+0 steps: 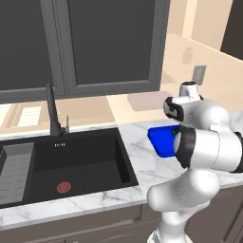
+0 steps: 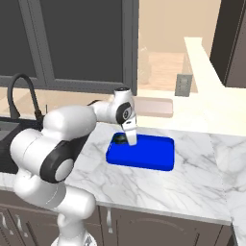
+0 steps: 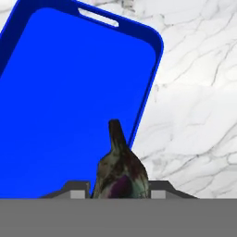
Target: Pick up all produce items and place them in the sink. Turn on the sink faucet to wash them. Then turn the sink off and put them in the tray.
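The pincer hangs low over the left end of the bright blue flat rectangular tray with rounded corners, and it is pinching a dark, mottled green-purple produce item with a tapering stem, seen close between the finger tips in the hand view. The tray lies on the white marble counter, to the right of the large matte black sink with its round red drain; the tall slim black faucet stands behind the basin, and no water is visible running from it.

The step in hand looks like setting the washed item into the tray. To do it well, the item, which hangs near the tray's edge in the hand view, should be brought further over the blue floor, not above the low rim. It is best lowered until it nearly touches before the fingers spread, so it does not drop. With its rounded body it could roll, so the hand should then lift straight up.
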